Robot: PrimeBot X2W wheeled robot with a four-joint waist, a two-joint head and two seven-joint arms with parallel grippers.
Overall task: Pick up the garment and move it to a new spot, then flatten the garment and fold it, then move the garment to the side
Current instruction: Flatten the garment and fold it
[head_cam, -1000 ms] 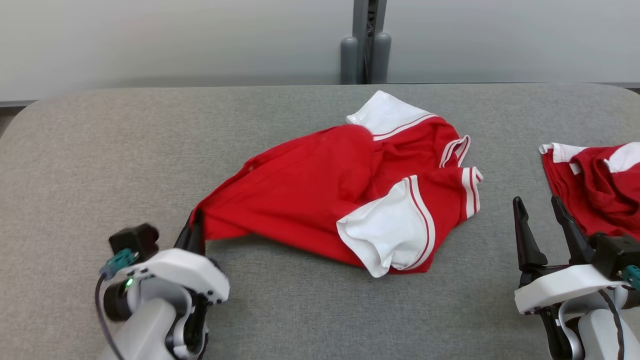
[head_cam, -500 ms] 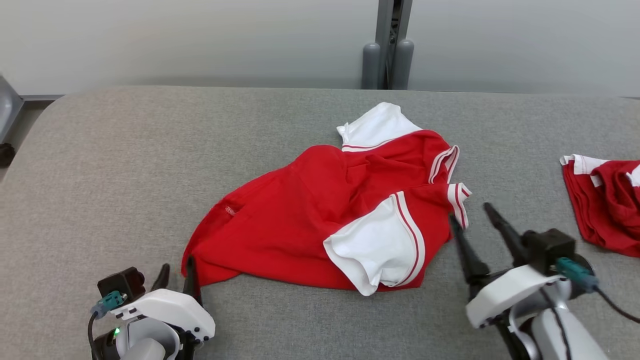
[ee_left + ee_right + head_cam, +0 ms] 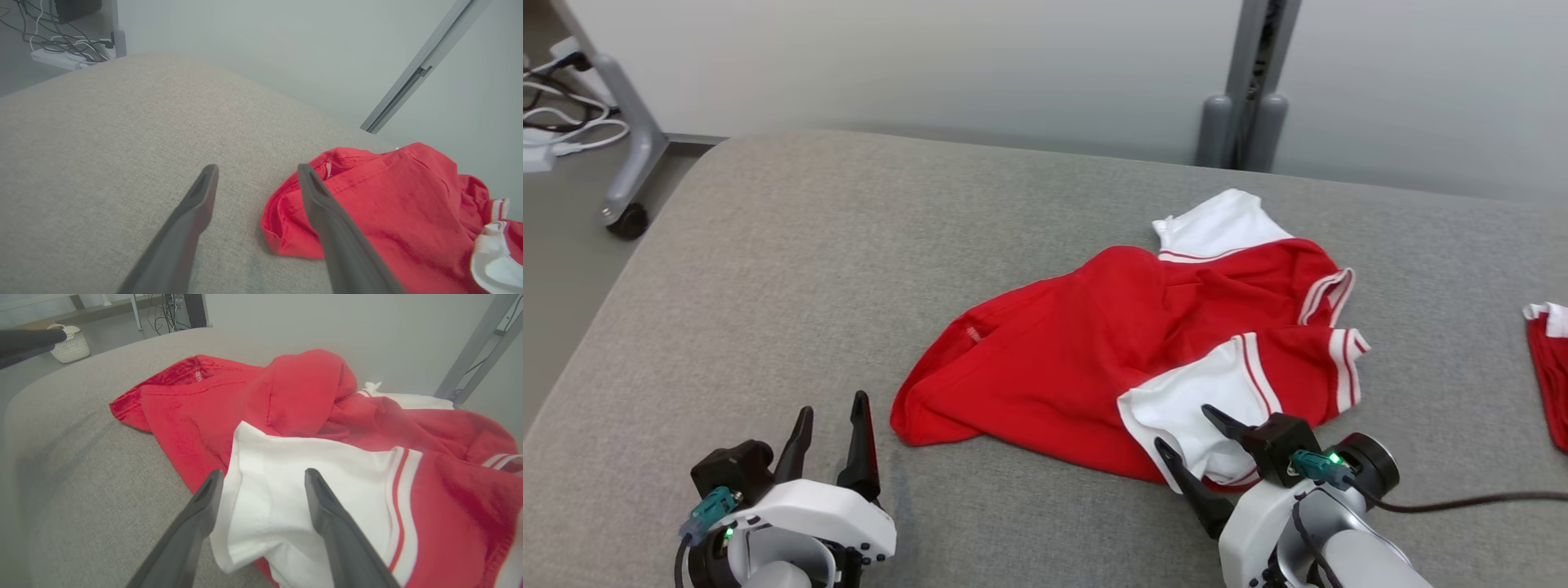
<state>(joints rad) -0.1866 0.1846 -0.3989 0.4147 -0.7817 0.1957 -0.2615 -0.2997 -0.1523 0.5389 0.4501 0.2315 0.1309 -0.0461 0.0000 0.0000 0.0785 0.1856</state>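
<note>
Straddles the white sleeve (image 3: 1186, 385) of the garment (image 3: 1078, 343) with the nearer right hand (image 3: 1183, 429), wide open, empty; parks the left hand (image 3: 832, 406), likewise open, beside the hem (image 3: 916, 420).

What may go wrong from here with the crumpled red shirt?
1. The right end effector is open over the white sleeve; closing there may lift only the sleeve and twist the red shirt more.
2. The left end effector is open beside the hem, not touching; the doubled hem may stay folded.
</note>
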